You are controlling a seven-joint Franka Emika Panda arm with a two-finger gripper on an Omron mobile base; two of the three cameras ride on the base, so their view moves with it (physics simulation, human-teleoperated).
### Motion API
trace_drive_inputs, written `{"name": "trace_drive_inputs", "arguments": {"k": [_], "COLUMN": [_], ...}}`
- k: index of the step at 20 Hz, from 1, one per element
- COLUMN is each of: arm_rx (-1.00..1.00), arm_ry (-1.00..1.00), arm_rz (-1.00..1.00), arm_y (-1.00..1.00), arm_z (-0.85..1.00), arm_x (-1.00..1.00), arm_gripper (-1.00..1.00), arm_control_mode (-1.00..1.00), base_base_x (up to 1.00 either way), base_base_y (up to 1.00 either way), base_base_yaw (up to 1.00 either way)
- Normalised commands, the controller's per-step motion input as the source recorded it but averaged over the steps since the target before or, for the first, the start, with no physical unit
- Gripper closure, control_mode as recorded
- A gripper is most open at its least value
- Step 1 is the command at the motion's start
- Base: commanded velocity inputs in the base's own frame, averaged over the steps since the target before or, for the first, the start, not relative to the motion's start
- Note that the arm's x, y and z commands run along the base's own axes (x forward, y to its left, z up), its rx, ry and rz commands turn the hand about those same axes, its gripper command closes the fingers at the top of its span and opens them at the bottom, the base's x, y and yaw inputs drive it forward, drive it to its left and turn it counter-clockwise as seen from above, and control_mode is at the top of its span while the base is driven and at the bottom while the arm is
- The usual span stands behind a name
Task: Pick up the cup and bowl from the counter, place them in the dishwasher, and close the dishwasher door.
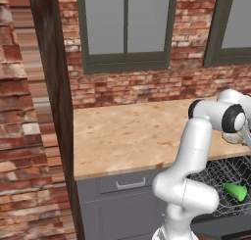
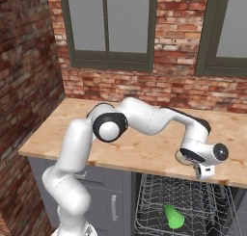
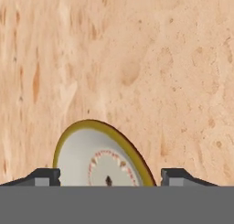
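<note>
From your left base camera, the cup [image 1: 236, 191] lies on its side in the dishwasher [image 1: 223, 185] rack, below the tabletop [image 1: 132, 133]. On the right base camera, your arm bends low over the tabletop's front edge, above that rack. Through the hand camera, your tool [image 3: 109, 176] sits spread wide, its tips either side of the bowl [image 3: 101, 155], not visibly touching it.

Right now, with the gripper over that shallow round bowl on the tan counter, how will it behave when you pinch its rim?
The shallow round bowl looks rigid, so it probably won't flex. Its low, wide shape suggests it could tilt if pinched at one edge. The tan counter looks smooth, so a nudge from the open gripper may slide it.
</note>
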Motion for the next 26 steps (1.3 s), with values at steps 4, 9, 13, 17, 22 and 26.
{"name": "trace_drive_inputs", "arguments": {"k": [4, 9, 13, 17, 22, 26], "arm_rx": [-0.02, -0.01, 0.00, 0.00, 0.00, 0.00], "arm_ry": [0.00, 0.00, 0.00, 0.00, 0.00, -0.07], "arm_rz": [0.00, 0.00, 0.00, 0.00, 0.00, 0.00], "arm_y": [0.13, 0.21, 0.04, 0.00, 0.00, -0.07], "arm_z": [-0.64, -0.66, -0.57, -0.50, -0.40, 0.10], "arm_x": [0.49, 0.37, 0.23, 0.19, 0.18, -0.17], "arm_gripper": [-1.00, 1.00, 1.00, 1.00, 1.00, 1.00], "arm_control_mode": [-1.00, -1.00, -1.00, -1.00, -1.00, -1.00], "base_base_x": [0.00, 0.00, 0.00, 0.00, 0.00, 0.00], "base_base_y": [0.00, 0.00, 0.00, 0.00, 0.00, 0.00], "base_base_yaw": [0.00, 0.00, 0.00, 0.00, 0.00, 0.00]}}
